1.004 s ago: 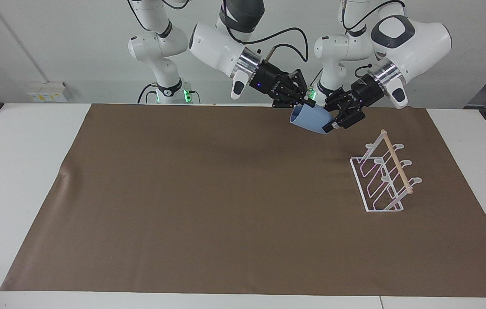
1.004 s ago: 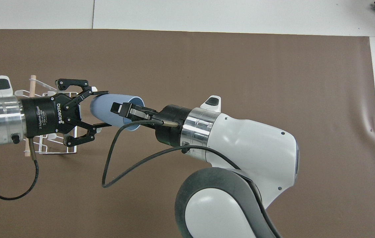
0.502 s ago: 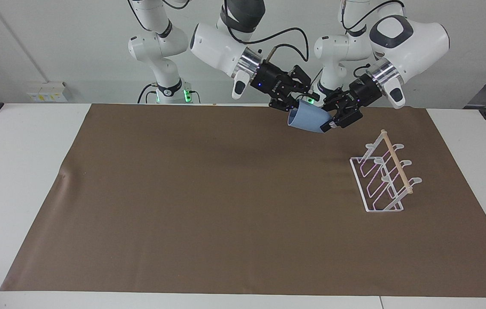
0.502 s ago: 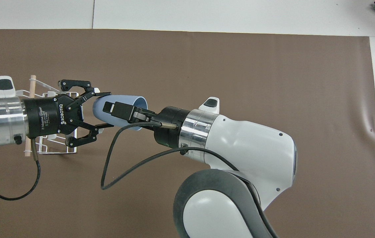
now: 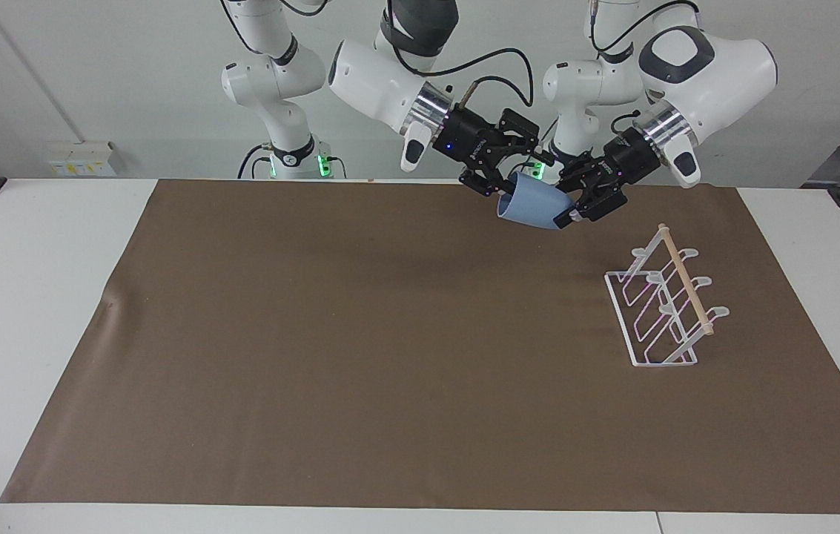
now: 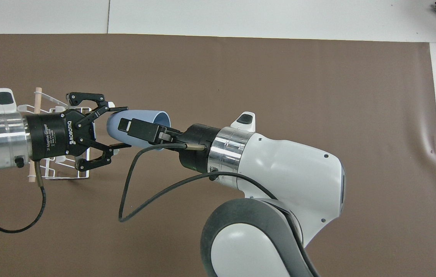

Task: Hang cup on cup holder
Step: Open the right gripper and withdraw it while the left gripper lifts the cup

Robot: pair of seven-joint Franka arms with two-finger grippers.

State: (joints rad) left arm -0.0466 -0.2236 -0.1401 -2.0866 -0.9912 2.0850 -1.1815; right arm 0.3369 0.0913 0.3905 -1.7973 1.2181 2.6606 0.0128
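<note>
Handover step, I judge. Over the bench (image 5: pixel 390 371), in the upper middle of the frame, the cup (image 5: pixel 534 208) lies tilted in the air. The left gripper (image 5: pixel 575 210) has its jaws closed on the cup's base. The right gripper (image 5: pixel 507 182) has its jaws apart at the rim. Next you must carry the cup to the holder (image 5: pixel 686 283), lower in the frame. Only the facing view shows them well apart; overhead, the left gripper covers the holder.
</note>
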